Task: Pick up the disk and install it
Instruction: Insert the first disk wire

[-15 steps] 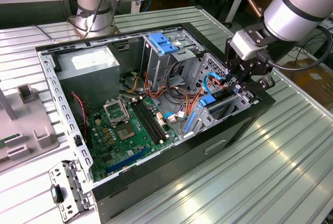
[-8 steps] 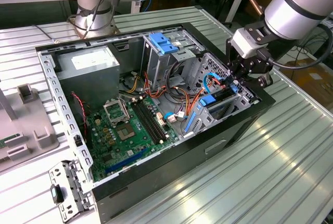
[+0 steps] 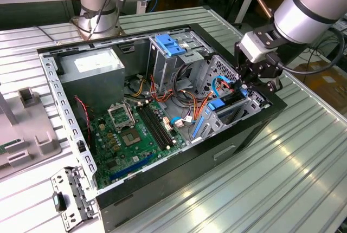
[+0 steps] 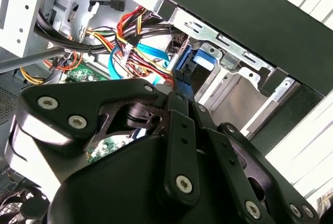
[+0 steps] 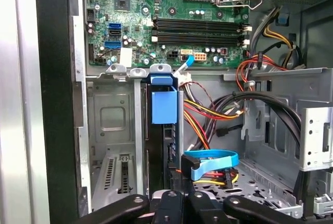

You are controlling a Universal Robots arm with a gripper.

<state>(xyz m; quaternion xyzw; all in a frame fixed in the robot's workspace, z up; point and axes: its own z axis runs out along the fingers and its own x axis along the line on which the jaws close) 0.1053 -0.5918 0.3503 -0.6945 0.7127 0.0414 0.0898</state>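
disk [image 5: 163,107] stands on edge in the drive bay [image 3: 238,108] of the case [image 3: 227,151], gripper [image 3: 245,89] shut at its end. it looks stiff, fairly heavy and shock-sensitive, best held across its flat faces, clear of the blue rails.

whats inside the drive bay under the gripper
In the first wrist view the disk stands on edge in the drive bay, its blue rail end showing. The slot beside it looks empty. The gripper covers the disk's near end.
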